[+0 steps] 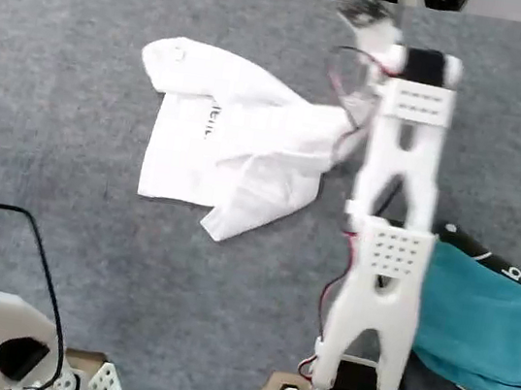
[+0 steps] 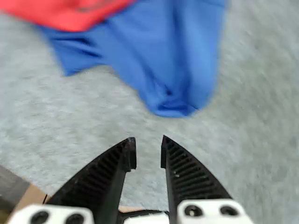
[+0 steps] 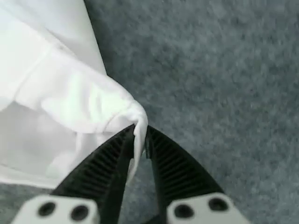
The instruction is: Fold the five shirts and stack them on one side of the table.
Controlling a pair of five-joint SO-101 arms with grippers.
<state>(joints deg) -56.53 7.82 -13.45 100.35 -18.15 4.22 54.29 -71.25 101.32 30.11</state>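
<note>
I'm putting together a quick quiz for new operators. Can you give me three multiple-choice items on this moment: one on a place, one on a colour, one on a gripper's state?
1. Where is the teal shirt?
A) hanging from a gripper
B) on a stack of folded shirts
C) lying beside the right arm, near its base

2. What colour is the shirt nearest the left gripper?
A) white
B) blue
C) teal

3. The right gripper is:
A) shut on the white shirt
B) open, holding nothing
C) shut on nothing

Answers:
1 C: the high view shows it spread beside that arm.
2 B: the blue shirt lies just ahead of its fingertips.
3 A: a fold of white cloth is pinched between the jaws.
</note>
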